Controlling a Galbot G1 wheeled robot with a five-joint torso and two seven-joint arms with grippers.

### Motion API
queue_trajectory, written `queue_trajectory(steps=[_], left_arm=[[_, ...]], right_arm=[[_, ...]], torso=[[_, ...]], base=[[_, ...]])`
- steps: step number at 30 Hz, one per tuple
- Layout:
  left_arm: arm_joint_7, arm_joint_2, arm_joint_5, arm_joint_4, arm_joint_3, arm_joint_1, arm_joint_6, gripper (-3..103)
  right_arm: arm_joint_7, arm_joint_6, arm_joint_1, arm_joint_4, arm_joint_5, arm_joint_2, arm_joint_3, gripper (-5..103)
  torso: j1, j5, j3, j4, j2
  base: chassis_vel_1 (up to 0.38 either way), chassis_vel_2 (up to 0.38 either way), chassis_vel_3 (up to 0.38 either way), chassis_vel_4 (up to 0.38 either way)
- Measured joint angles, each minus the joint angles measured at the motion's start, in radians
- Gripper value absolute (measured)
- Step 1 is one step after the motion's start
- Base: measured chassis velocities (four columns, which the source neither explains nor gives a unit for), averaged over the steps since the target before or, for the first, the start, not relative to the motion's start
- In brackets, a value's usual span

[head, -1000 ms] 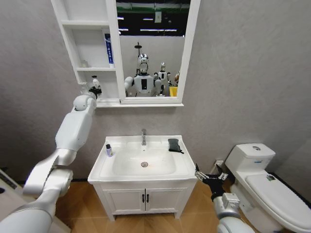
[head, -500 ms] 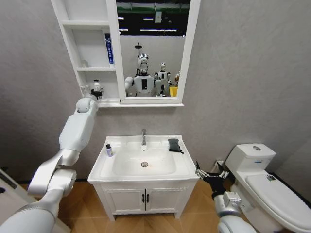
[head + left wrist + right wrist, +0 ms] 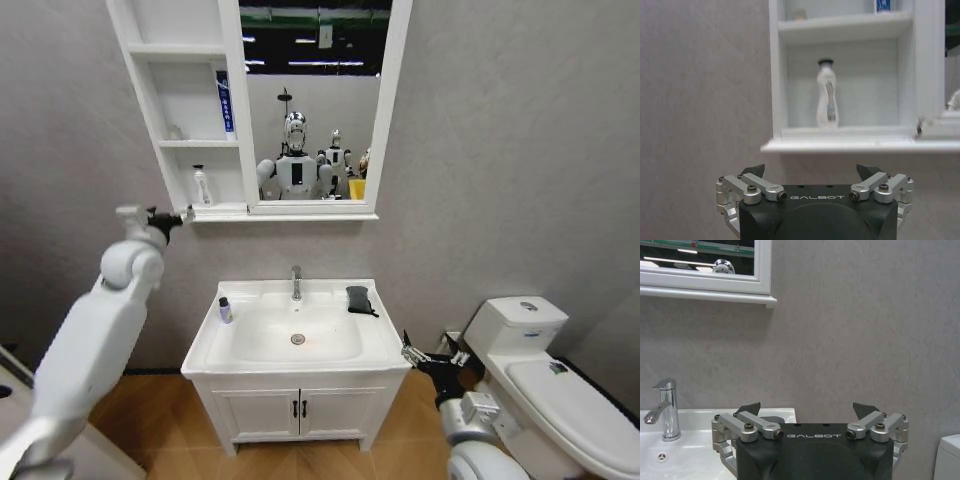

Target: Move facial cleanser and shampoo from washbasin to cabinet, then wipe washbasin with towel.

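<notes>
- Cabinet (image 3: 180, 110): wall-mounted above the basin, mirror panel to the right, three open shelves to the left.
- White bottle (image 3: 202, 186): upright on the lowest shelf, black cap up, touching nothing; judged one of the two toiletries, already delivered, set well inside the shelf so it cannot tip off.
- Blue-labelled tube (image 3: 224, 100): upright on the middle shelf, against the right wall.
- Left gripper (image 3: 812, 172): raised at shelf height, just left of and below the cabinet's bottom ledge, well apart from the bottle; fingers spread wide, holding nothing.
- Washbasin (image 3: 372, 338): white top on a two-door vanity, chrome faucet (image 3: 295, 283) at the far edge, centre drain.
- Small bottle (image 3: 225, 310): dark cap, upright on the basin's left rim, near the bowl; judged the item left to move.
- Towel (image 3: 359, 299): dark, folded, on the far right of the basin top; untouched, so wiping not yet begun.
- Right gripper (image 3: 807, 411): low, just right of the basin's near right corner, between vanity and toilet (image 3: 530, 345); fingers spread, empty, parked.
</notes>
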Motion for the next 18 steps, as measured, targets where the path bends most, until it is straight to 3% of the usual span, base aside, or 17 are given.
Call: queue_trajectory(steps=[2,5,6,8,9,11,12,14,18], left_arm=[[0.003,-0.030,0.031,-0.005,-0.002,0.063,-0.029,100],[0.060,-0.157,0.185,0.076,0.017,0.183,-0.148,100],[0.060,-0.157,0.185,0.076,0.017,0.183,-0.148,100],[0.117,-0.235,0.291,0.211,0.034,0.198,-0.228,100],[0.117,-0.235,0.291,0.211,0.034,0.198,-0.228,100],[0.171,-0.292,0.360,0.328,0.045,0.179,-0.278,100],[0.171,-0.292,0.360,0.328,0.045,0.179,-0.278,100],[0.204,-0.340,0.412,0.438,0.054,0.135,-0.310,100],[0.210,-0.357,0.421,0.491,0.065,0.100,-0.310,100]], right_arm=[[0.000,0.000,-0.004,-0.001,-0.006,0.002,-0.005,100],[-0.001,0.000,-0.012,-0.002,-0.015,0.004,-0.013,100],[-0.001,0.000,-0.012,-0.002,-0.015,0.004,-0.013,100],[-0.001,0.000,-0.018,-0.002,-0.016,0.000,-0.010,100],[-0.001,0.000,-0.018,-0.002,-0.016,0.000,-0.010,100],[-0.001,0.002,-0.019,-0.002,-0.016,-0.002,-0.006,100],[-0.001,0.002,-0.019,-0.002,-0.016,-0.002,-0.006,100],[-0.001,0.003,-0.017,-0.009,-0.017,-0.001,-0.009,100],[-0.002,0.003,-0.012,-0.014,-0.019,0.001,-0.015,100]], torso=[[0.000,-0.0009,0.000,-0.0005,0.000],[0.000,-0.0005,0.000,-0.0011,0.000],[0.000,-0.0005,0.000,-0.0011,0.000],[0.001,-0.0009,0.000,-0.0010,0.000],[0.001,-0.0009,0.000,-0.0010,0.000],[0.001,-0.0010,0.000,-0.0007,0.000],[0.001,-0.0010,0.000,-0.0007,0.000],[0.001,-0.0008,0.001,-0.0008,0.000],[0.001,-0.0006,0.000,-0.0008,0.000]], base=[[0.000,0.000,0.000,0.000],[0.000,0.000,0.000,0.000],[0.000,0.000,0.000,0.000],[0.000,0.000,0.000,0.000],[0.000,0.000,0.000,0.000],[0.000,0.000,0.000,0.000],[0.000,0.000,0.000,0.000],[0.000,0.000,0.000,0.000],[0.000,0.000,0.000,0.000]])
